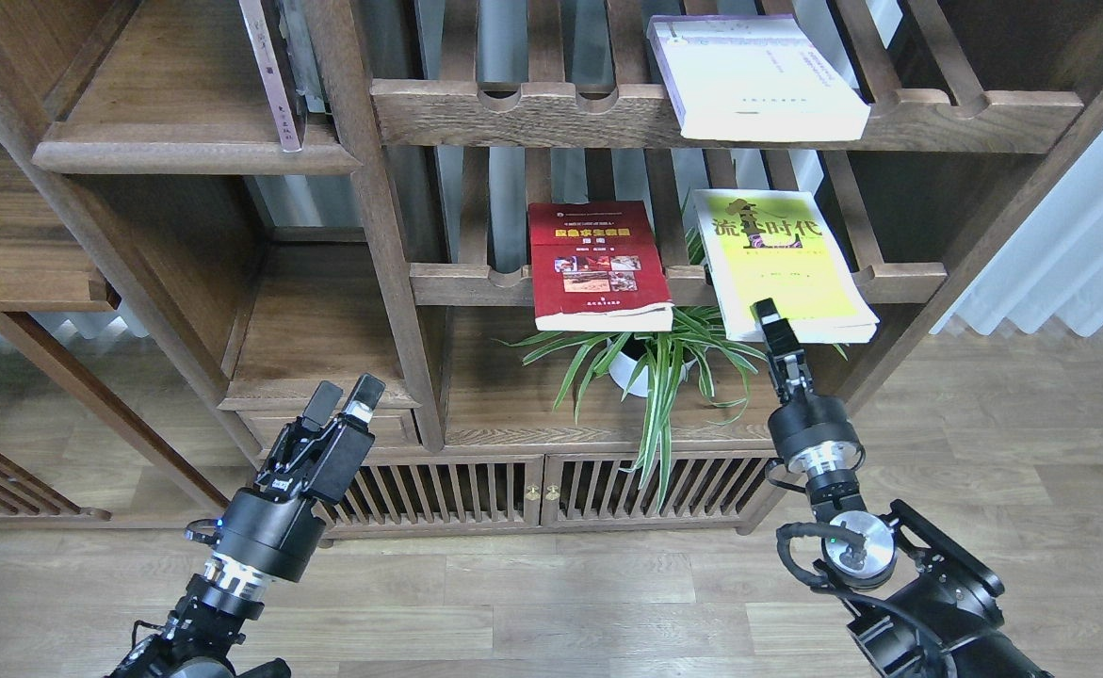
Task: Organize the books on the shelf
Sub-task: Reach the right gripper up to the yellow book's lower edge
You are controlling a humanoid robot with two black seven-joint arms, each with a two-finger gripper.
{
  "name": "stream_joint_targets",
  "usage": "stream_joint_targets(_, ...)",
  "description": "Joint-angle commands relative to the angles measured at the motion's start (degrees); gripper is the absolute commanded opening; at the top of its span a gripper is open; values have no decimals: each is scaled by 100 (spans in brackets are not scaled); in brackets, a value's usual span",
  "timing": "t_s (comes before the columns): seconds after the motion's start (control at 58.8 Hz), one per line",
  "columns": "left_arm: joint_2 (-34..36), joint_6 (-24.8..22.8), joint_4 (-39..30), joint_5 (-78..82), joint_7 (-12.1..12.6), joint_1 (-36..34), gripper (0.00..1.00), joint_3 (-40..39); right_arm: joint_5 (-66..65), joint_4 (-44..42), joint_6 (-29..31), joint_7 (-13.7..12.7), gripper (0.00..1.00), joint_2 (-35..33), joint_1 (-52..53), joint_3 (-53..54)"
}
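The yellow-green book (777, 259) lies flat on the middle slatted rack, its front edge overhanging. My right gripper (770, 318) is at that front edge, one finger on top of the cover and the other hidden beneath, shut on the book. The red book (593, 264) lies flat to its left on the same rack. The white book with a purple edge (754, 75) lies flat on the upper slatted rack. The solid dark plank shelf (184, 155) is at the upper left. My left gripper (346, 394) is open and empty, low in front of the drawer.
Thin purplish-spined books (267, 75) stand at the right end of the plank shelf. A spider plant in a white pot (640, 367) sits under the middle rack, just left of my right arm. A thick upright post (377, 217) divides the left bay from the racks.
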Motion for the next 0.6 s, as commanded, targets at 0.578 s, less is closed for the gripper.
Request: stream_joint_targets(0.578,0,0,1,-1,2,35,100,0,680,1075,166,-207,4,-234,-718,843)
